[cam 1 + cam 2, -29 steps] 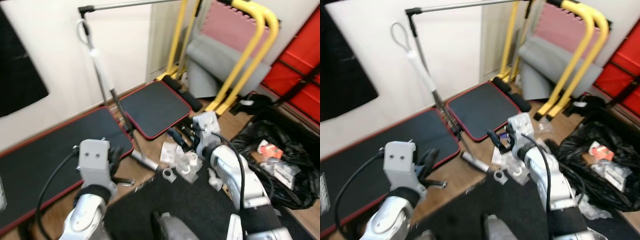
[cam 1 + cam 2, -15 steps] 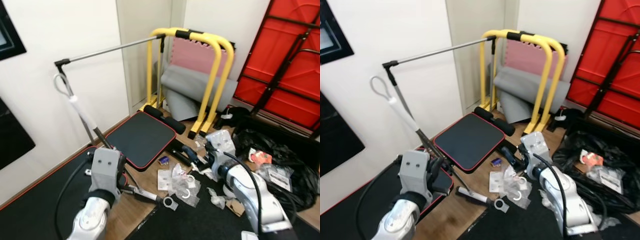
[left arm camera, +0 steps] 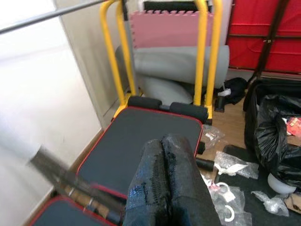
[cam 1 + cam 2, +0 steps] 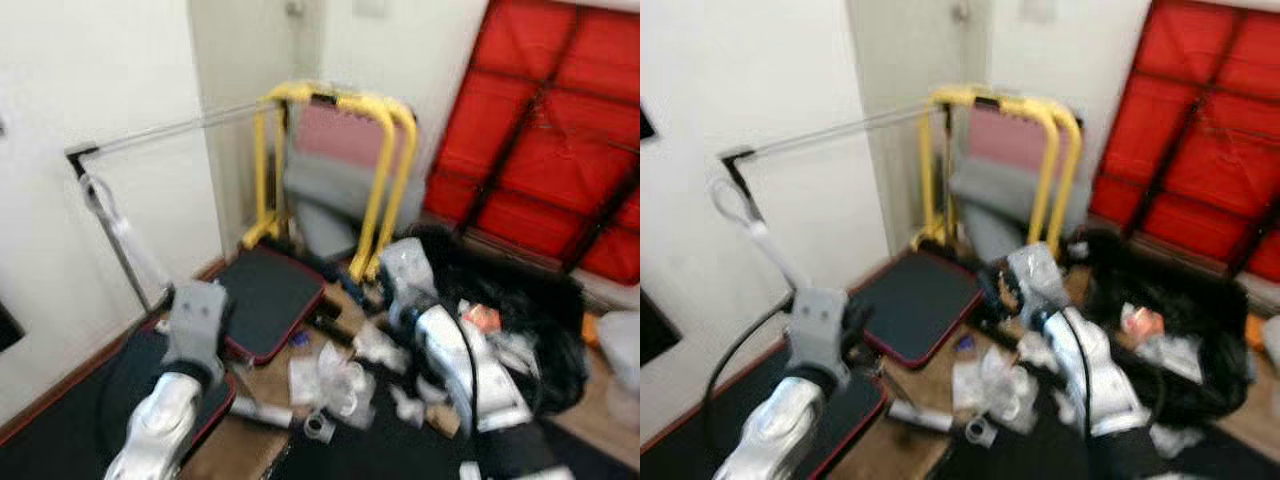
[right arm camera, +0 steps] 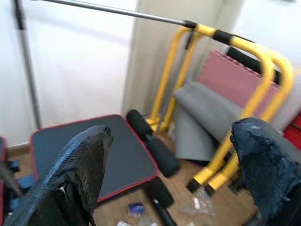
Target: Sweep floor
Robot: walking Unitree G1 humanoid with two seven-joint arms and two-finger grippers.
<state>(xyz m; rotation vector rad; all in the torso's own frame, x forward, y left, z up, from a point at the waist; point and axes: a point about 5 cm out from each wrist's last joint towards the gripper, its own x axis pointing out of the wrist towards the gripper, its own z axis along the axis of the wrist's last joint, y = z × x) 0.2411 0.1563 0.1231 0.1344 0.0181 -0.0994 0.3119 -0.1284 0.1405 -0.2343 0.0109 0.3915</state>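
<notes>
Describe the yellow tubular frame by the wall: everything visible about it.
The yellow frame is bent tubing, apparently painted metal, forming two tall inverted-U hoops side by side, with black sleeves on their top bends. It stands upright on the wooden floor against the back wall, by the red folded panel. A pink foam mat and a rolled grey mat sit behind or between its legs. A black pad with red edging lies in front of its feet; whether it is attached is unclear.

I can't read any words, numbers or signs here. My eye pictures are too blurry. The small red and white packet (image 4: 481, 317) on the black plastic bag (image 4: 545, 330) may have print on it, but it is too fuzzy to make out.
</notes>
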